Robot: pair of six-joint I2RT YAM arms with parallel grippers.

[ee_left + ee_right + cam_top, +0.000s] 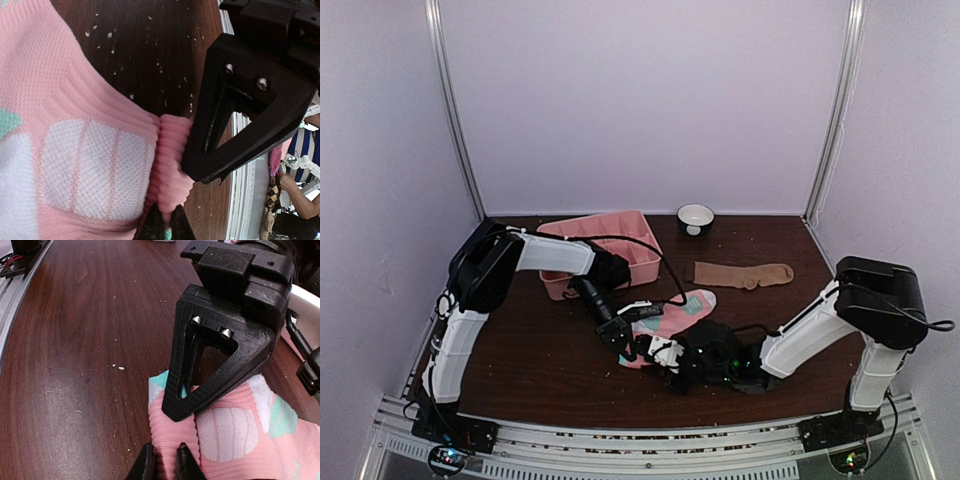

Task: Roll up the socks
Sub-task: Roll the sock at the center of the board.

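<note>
The pink sock [686, 308] lies flat near the front middle of the desk [535, 355]. Its ribbed cuff points to 7 o'clock and its toe to 1 o'clock. Both tools meet at the cuff end. The right tool [164, 463] reaches in from 4 o'clock, with its two fingers drawn narrow and the ribbed pink edge lying between them, not yet pinched. The left tool [164, 226] comes down from 11 o'clock and is closed tight on a fold of the same sock just beside the cuff, where the fabric bunches up around its tips. The two tools sit just beside each other, almost touching. The sock's white and teal patches show past them.

The tan sock [745, 274] lies farther back, at 2 o'clock from the pink one. It is stretched flat, well apart from both tools. A pink tray [595, 222] stands at 11 o'clock, partly under the left arm. A small white bowl [696, 217] stands at 12 o'clock by the back wall.
</note>
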